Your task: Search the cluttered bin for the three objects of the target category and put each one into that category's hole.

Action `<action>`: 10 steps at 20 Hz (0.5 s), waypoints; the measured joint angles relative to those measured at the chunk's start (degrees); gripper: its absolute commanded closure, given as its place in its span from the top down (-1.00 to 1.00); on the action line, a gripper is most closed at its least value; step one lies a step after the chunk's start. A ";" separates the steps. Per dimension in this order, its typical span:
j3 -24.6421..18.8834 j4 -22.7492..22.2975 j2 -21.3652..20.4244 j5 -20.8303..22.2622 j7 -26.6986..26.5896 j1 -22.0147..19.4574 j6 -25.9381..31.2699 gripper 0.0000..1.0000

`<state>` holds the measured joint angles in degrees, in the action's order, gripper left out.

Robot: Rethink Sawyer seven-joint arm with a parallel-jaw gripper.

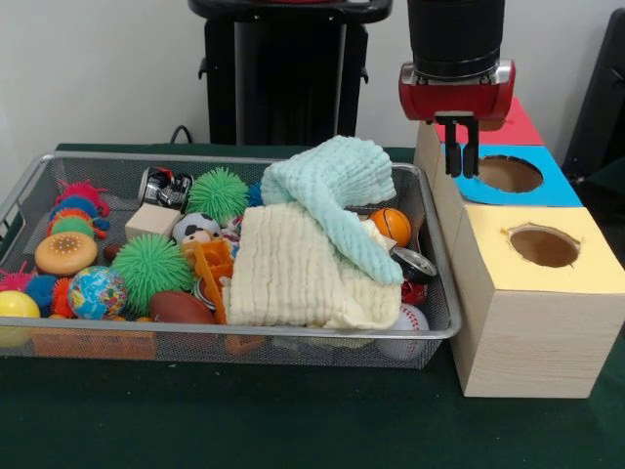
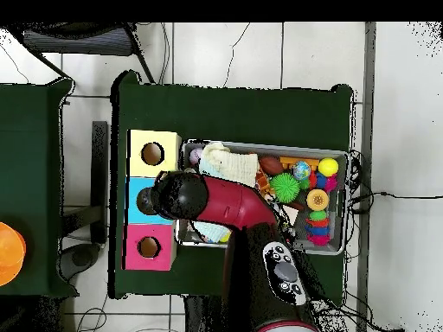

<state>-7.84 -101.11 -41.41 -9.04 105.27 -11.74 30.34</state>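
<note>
The silver wire mesh bin (image 1: 244, 332) is packed with toys: a light green cloth (image 1: 337, 186) and a cream cloth (image 1: 293, 274) lie over its right half. A small basketball (image 1: 392, 226), a baseball (image 1: 410, 320), a brown football (image 1: 179, 307), a soccer ball (image 1: 195, 227), a globe ball (image 1: 96, 291), spiky green balls (image 1: 149, 266) and a toy burger (image 1: 64, 254) also show. My gripper (image 1: 461, 174) hangs right of the bin, over the blue-topped box's edge by the bin, fingers close together with nothing seen between them. In the overhead view the arm (image 2: 216, 201) hides it.
Three wooden boxes stand in a row beside the bin: yellow-topped (image 1: 547, 283) nearest, blue-topped (image 1: 562, 191) in the middle, red-topped (image 1: 522, 127) farthest, each with a round hole. In the overhead view they are left of the bin (image 2: 346, 199). The dark green table (image 1: 244, 420) lies underneath.
</note>
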 measured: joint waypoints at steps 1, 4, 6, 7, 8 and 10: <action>0.13 0.64 0.09 0.01 0.00 -0.09 0.00 -1.00; 0.64 2.60 0.16 0.28 0.00 -0.42 0.01 1.00; 1.14 3.96 0.25 1.06 0.00 -0.49 0.13 1.00; 1.32 4.57 0.27 1.45 0.00 -0.57 0.28 1.00; 1.50 5.17 0.29 1.85 0.00 -0.64 0.43 1.00; 1.64 5.83 0.32 2.33 0.00 -0.78 0.67 1.00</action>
<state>-6.20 -95.28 -41.10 -6.71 105.27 -12.52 31.01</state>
